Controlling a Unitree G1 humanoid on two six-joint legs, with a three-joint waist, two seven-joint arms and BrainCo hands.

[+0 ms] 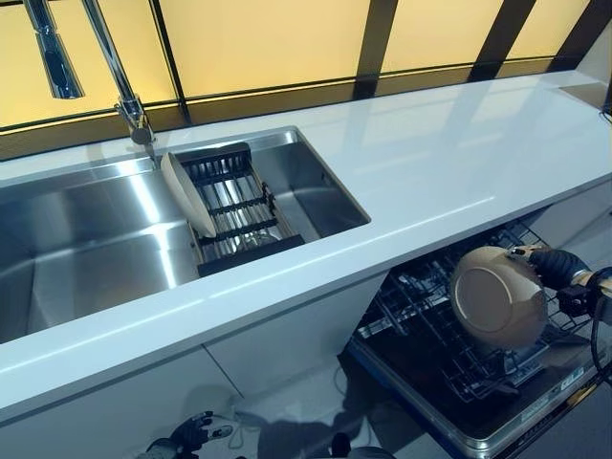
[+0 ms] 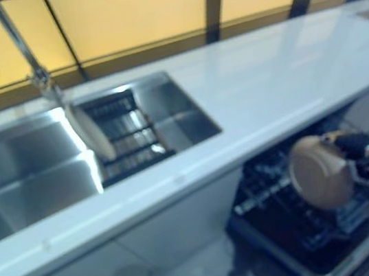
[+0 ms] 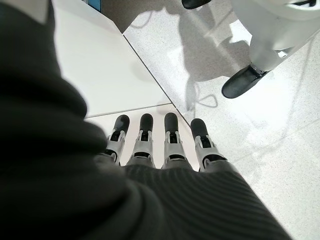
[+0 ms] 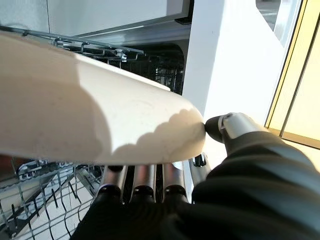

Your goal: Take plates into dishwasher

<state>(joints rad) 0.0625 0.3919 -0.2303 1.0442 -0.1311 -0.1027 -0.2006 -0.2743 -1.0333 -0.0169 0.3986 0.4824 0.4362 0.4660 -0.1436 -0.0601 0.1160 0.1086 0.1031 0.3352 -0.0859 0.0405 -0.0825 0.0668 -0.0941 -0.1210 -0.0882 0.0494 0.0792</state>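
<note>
My right hand (image 1: 557, 269) is shut on a beige plate (image 1: 497, 296), holding it tilted on edge above the pulled-out dishwasher rack (image 1: 421, 339) at the lower right. In the right wrist view the plate (image 4: 90, 120) is pinched between the thumb (image 4: 232, 127) and the fingers beneath it, with the wire rack (image 4: 40, 195) below. A second beige plate (image 1: 186, 194) leans upright in the black drying rack (image 1: 234, 206) inside the sink. My left hand (image 1: 186, 438) hangs low by the white cabinet front, its fingers (image 3: 145, 135) straight and holding nothing.
A steel sink (image 1: 86, 239) with a tall faucet (image 1: 120, 81) sits at the left of the white countertop (image 1: 440, 163). The open dishwasher door (image 1: 507, 426) juts out at the lower right. White cabinet doors (image 1: 287, 349) stand below the counter.
</note>
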